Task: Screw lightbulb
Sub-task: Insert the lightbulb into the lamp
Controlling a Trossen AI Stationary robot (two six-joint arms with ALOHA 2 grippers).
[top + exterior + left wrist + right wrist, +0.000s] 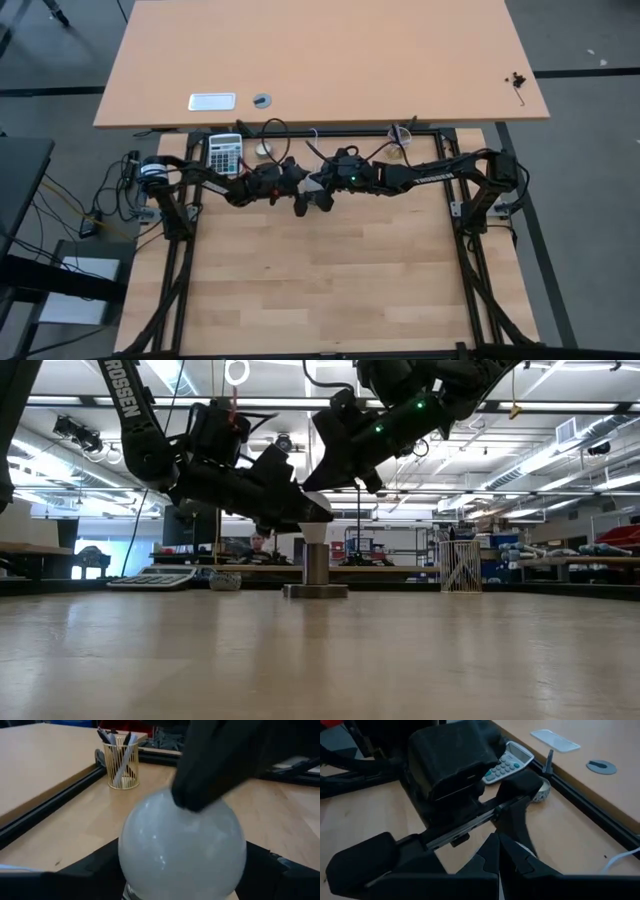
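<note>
The lightbulb (182, 851) stands upright, globe up, between the spread fingers of the left claw (300, 520); the right claw (340, 485), pressed together, touches its top from above.

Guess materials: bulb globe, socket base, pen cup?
Lightbulb: frosted white glass or plastic, can't tell which; milky, translucent-looking, with soft highlights. Socket base: looks like brushed grey metal, a flat disc with a dull sheen under an upright cylinder. Pen cup: thin gold-coloured wire, likely metal; open vertical bars, pens visible through them.
</note>
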